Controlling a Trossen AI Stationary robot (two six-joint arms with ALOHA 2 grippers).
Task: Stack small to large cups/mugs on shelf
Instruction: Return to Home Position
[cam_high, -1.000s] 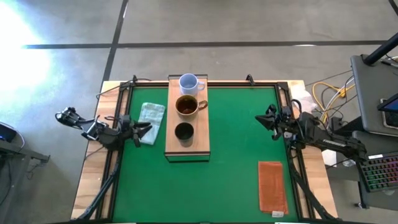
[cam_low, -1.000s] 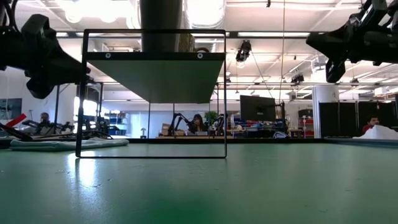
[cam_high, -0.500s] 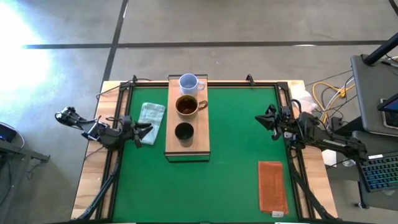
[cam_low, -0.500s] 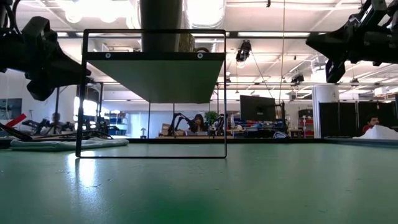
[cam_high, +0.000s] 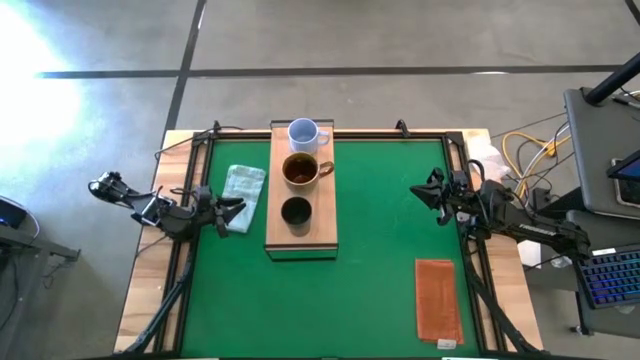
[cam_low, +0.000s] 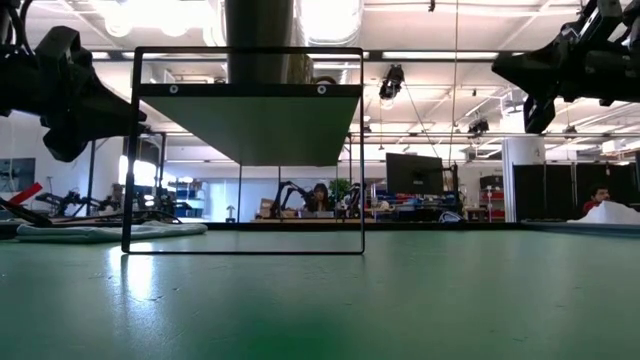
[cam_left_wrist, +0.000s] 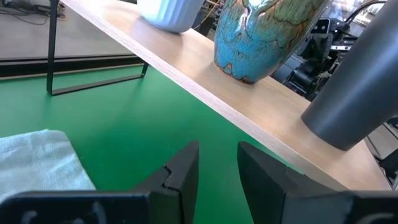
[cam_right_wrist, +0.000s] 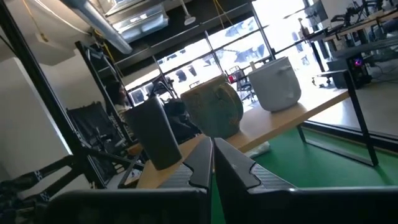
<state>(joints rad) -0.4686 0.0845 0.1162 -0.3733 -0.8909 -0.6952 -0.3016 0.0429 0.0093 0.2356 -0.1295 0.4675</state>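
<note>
The light-wood shelf (cam_high: 300, 235) stands on the green table, left of its middle. On its plank top, in a row from far to near, stand the pale blue-white mug (cam_high: 303, 133), the brown mug (cam_high: 299, 170) and the small black cup (cam_high: 296, 211), each on its base. My left gripper (cam_high: 240, 206) hovers at the table's left edge, pointing at the shelf; in the left wrist view (cam_left_wrist: 217, 171) its fingers stand a little apart and empty. My right gripper (cam_high: 415, 190) hovers at the right edge, shut and empty, as the right wrist view (cam_right_wrist: 211, 158) shows.
A pale green cloth (cam_high: 243, 184) lies between my left gripper and the shelf. A reddish-brown mat (cam_high: 438, 300) lies at the near right. The green table (cam_high: 380, 250) lies bare between the shelf and my right gripper. The shelf stands on thin black frame legs (cam_low: 130, 150).
</note>
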